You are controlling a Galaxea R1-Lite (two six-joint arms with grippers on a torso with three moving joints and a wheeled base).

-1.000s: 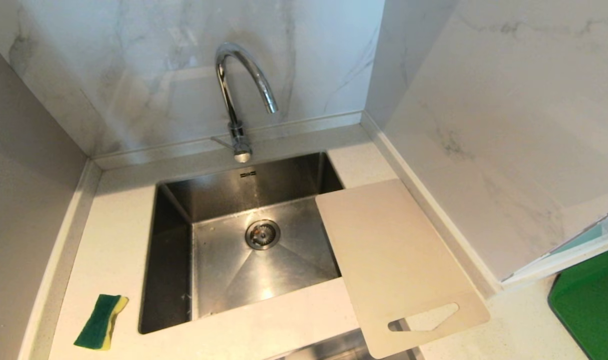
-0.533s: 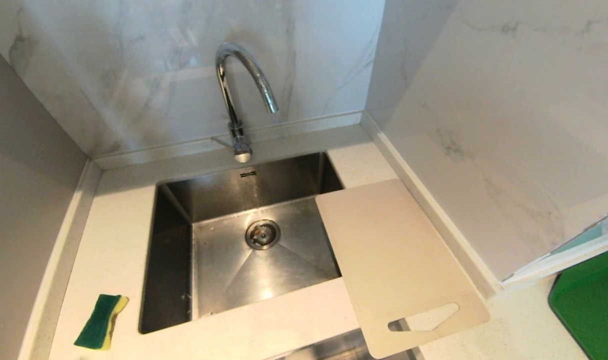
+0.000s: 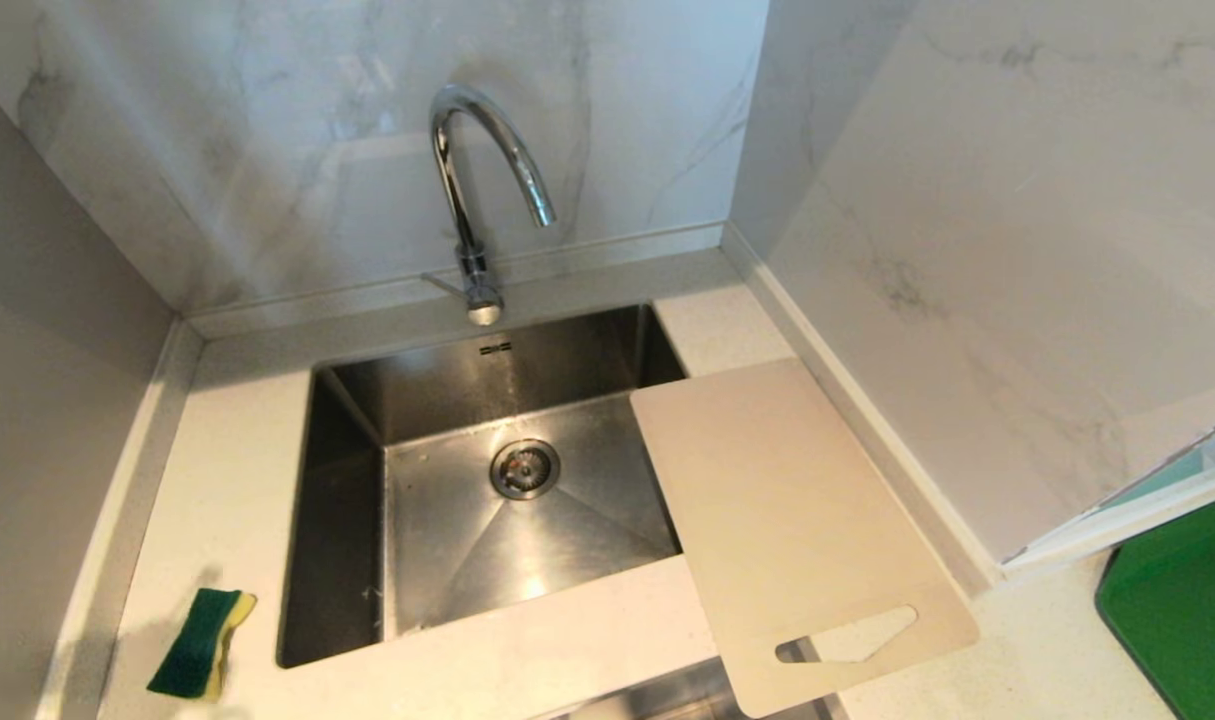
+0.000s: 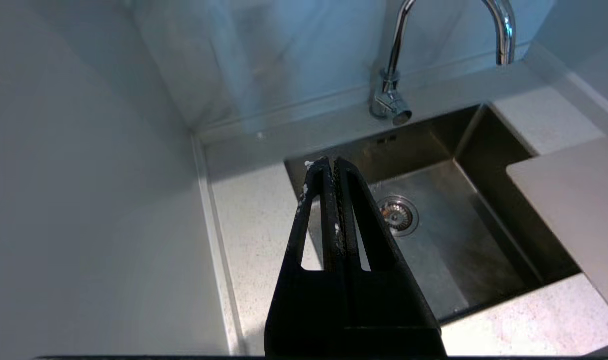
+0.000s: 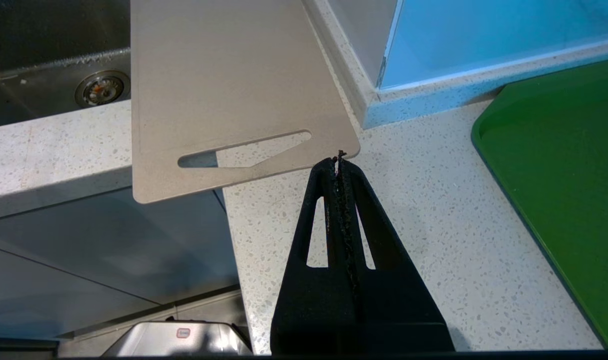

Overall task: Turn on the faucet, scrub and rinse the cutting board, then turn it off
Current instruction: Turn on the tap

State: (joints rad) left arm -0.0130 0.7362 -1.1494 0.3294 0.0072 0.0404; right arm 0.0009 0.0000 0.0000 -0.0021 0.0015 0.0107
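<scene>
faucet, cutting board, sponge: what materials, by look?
Faucet: polished chrome-look metal, mirror reflections. Cutting board: likely matte plastic, thin, off-white, uniform, no grain. Sponge: seemingly yellow foam under a green scouring layer.

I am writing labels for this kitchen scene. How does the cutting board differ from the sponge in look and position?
The cutting board is large, thin and off-white; the sponge is small, thick, green and yellow. The cutting board lies right of the sink, overhanging its basin and the counter's front edge; the sponge lies left of the sink, wholly on the counter. Both lie flat, untouched by either gripper.
</scene>
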